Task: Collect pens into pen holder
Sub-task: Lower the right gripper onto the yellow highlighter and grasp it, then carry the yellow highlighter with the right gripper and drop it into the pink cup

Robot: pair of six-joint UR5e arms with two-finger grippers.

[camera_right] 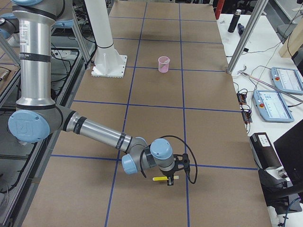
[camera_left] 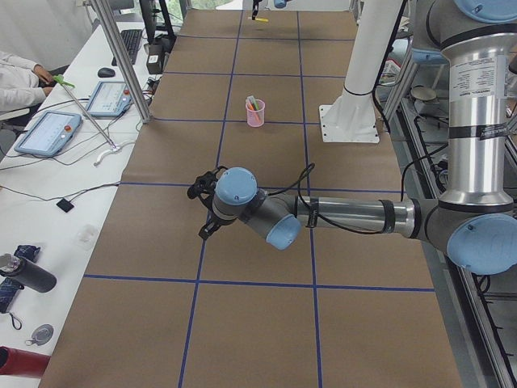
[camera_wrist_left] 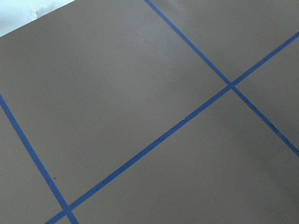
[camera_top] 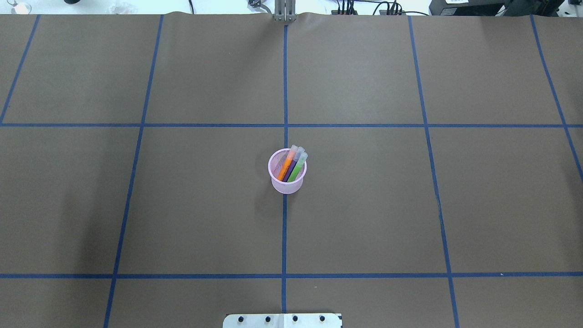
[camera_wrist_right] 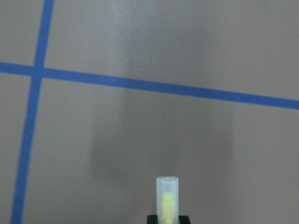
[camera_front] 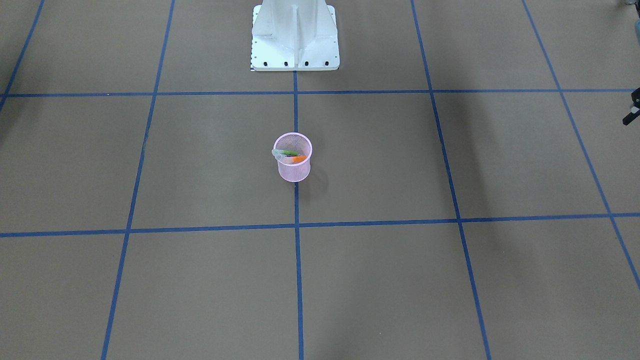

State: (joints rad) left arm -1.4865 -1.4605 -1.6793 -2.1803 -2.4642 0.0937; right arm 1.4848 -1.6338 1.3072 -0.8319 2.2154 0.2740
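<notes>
The pink mesh pen holder (camera_top: pixel 286 184) stands upright at the table's middle, also in the front view (camera_front: pixel 294 170). An orange pen (camera_top: pixel 286 167), a purple pen (camera_top: pixel 291 170) and a green pen (camera_top: pixel 297 169) lean inside it, pale caps up. My right gripper (camera_right: pixel 169 179) is far off near the table's right end, low over the paper, shut on a yellow pen (camera_wrist_right: pixel 167 198) with a translucent cap, held level (camera_right: pixel 159 178). My left gripper (camera_left: pixel 206 206) hovers near the table's left end. It is open.
The robot's white base (camera_front: pixel 295 37) stands behind the holder. Blue tape lines (camera_top: pixel 284 228) grid the brown paper. Side benches hold tablets (camera_right: pixel 279 104), a bottle (camera_right: pixel 232 21) and cables, and an operator's arm (camera_left: pixel 20 77) shows at the left end.
</notes>
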